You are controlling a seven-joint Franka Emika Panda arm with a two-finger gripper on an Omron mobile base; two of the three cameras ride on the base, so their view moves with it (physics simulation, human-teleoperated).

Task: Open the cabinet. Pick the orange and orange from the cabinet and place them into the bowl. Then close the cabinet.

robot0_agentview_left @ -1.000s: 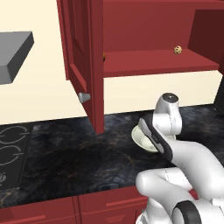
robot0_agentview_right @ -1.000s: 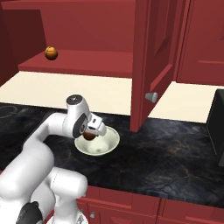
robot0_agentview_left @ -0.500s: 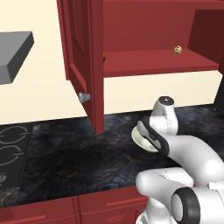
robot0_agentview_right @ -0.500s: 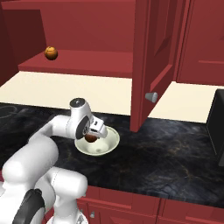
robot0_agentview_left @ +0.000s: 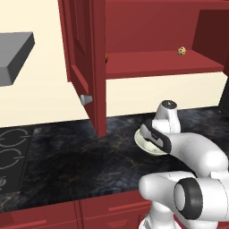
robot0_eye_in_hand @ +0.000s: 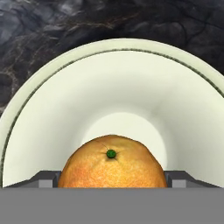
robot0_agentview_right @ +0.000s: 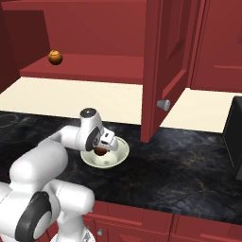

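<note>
Hovering over the bowl [robot0_agentview_right: 118,158], centre-left in the right base view: pincer [robot0_agentview_right: 102,147], jaws spread wide at either side of one orange [robot0_eye_in_hand: 112,164], whether still gripping it I cannot tell.

Second orange [robot0_agentview_right: 55,57]: upper left, on the cabinet [robot0_agentview_right: 90,68] shelf; a speckled ball [robot0_agentview_left: 181,51] sits apart.

Risk: the fruit, if let go off-centre, may roll over the rim onto the countertop [robot0_agentview_right: 189,170].

Room: open door [robot0_agentview_right: 163,61] hangs close right of the bowl; lifting clear means keeping left.
</note>
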